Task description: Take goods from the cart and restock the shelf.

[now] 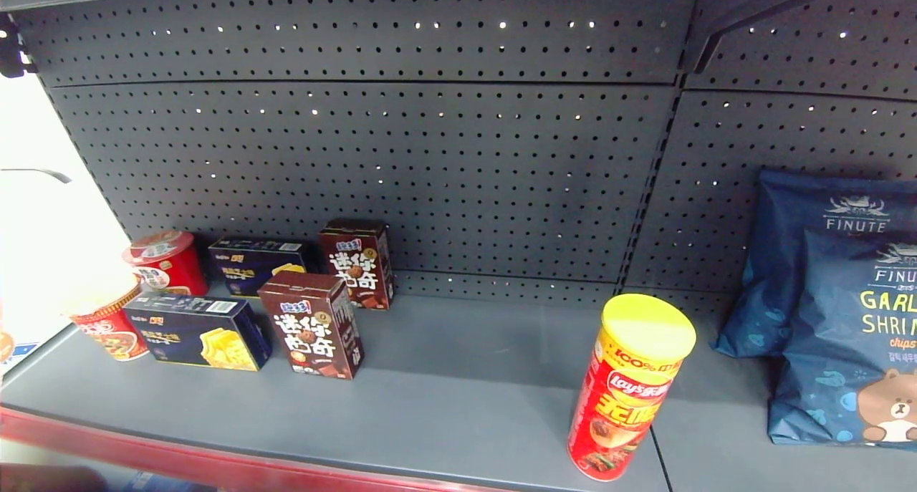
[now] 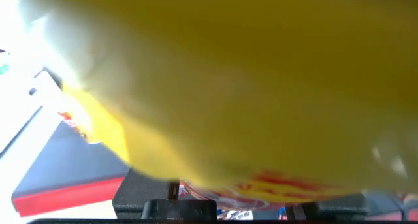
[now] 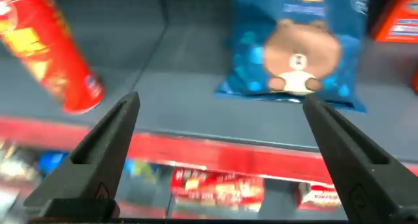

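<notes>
A yellow packet [image 2: 248, 80] with red print sits right against the left wrist camera, and my left gripper is shut on it; its fingers are hidden behind the packet. My right gripper [image 3: 221, 98] is open and empty, hovering just in front of the shelf's red front edge [image 3: 196, 149]. Beyond it a blue bear-print chips bag [image 3: 297, 44] lies on the grey shelf [image 1: 458, 377]. A red chips can [image 1: 630, 388] with a yellow lid stands upright near the shelf's front, also visible in the right wrist view as the red can [image 3: 49, 51].
On the shelf's left stand two brown cookie boxes [image 1: 313, 324], two dark blue boxes [image 1: 197, 331] and two red cup noodles [image 1: 163, 261]. Blue chips bags [image 1: 838, 313] lean at the right. Bare shelf lies between boxes and can. Red packs [image 3: 219, 185] lie on the level below.
</notes>
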